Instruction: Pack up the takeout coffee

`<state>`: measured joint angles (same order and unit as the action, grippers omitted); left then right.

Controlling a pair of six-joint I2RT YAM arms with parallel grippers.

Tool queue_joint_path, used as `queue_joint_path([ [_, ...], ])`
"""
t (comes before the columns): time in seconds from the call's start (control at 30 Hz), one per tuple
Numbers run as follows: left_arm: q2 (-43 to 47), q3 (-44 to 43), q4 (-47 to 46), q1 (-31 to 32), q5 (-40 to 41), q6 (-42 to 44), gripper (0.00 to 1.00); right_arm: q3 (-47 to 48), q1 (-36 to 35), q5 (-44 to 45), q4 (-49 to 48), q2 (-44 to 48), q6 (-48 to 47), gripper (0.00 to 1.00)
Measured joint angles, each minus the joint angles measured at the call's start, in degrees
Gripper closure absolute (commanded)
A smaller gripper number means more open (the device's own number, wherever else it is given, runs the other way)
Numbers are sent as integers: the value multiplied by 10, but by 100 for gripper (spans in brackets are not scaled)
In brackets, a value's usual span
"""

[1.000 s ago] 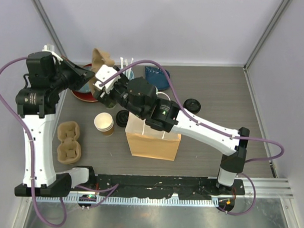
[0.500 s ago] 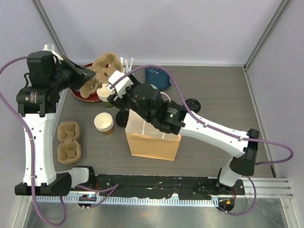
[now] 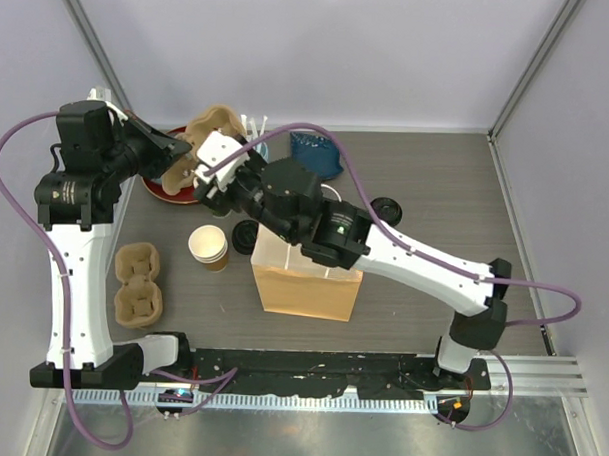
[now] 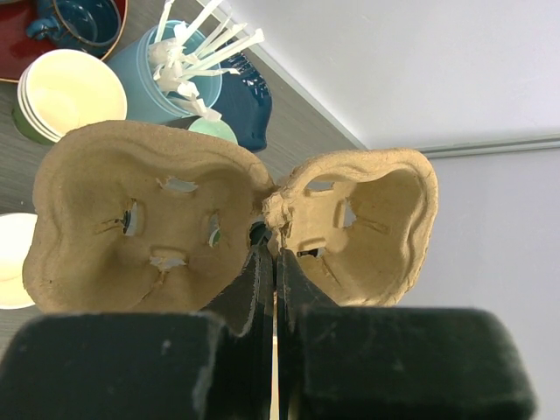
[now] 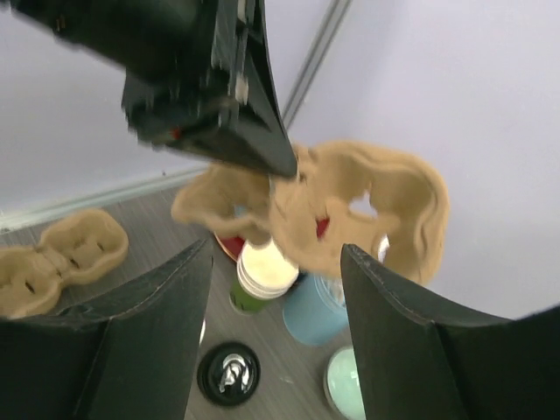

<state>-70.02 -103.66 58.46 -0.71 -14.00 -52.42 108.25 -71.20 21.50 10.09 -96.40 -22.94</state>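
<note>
Left hand (image 4: pixel 269 255): closed tight on the middle ridge of a pulp cup carrier (image 4: pixel 236 219); holds it up off the desk (image 3: pixel 436 183) at the far left, a well on each side of the fingers
Right hand (image 5: pixel 276 254): fingers spread wide, gripping nothing; it sits just beside the raised carrier; cannot tell whether it touches it
Black lid: at the bag's far left corner, under the right arm; only the lid shows, so whether there is a cup under it, or of what wall colour, cannot be told
Second black lid (image 3: pixel 385 209): on the desk to the right of the arm, well apart from the first; cup or loose lids, cannot tell
Bag (image 3: pixel 306 280): brown paper, upright, mouth open; mid-desk, towards the near edge
Lidless cups (image 3: pixel 208 245): small stack just left of the bag
Green cup stack (image 4: pixel 70 92): cream-rimmed, no lid; beside a red plate (image 3: pixel 164 188)
Spare carriers (image 3: pixel 137 284): flat on the desk by the left arm
</note>
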Motion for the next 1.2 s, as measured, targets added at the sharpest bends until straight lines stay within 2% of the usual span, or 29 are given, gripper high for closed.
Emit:
queue_joint_path([
  [0.17, 0, 2, -2, 0, 0, 0, 100, 119, 26, -47, 6, -92, -2, 42],
  [0.3, 0, 4, -8, 0, 0, 0, 100, 170, 54, -78, 22, -146, 0, 42],
  [0.87, 0, 8, -15, 0, -1, -3, 100, 202, 72, -97, 37, -194, 6, 46],
  [0.97, 0, 10, -16, 0, -1, -3, 100, 207, 72, -90, 36, -202, 8, 51],
  [1.2, -4, 13, -18, 0, -2, -11, 100, 214, 74, -71, 33, -214, 23, 76],
])
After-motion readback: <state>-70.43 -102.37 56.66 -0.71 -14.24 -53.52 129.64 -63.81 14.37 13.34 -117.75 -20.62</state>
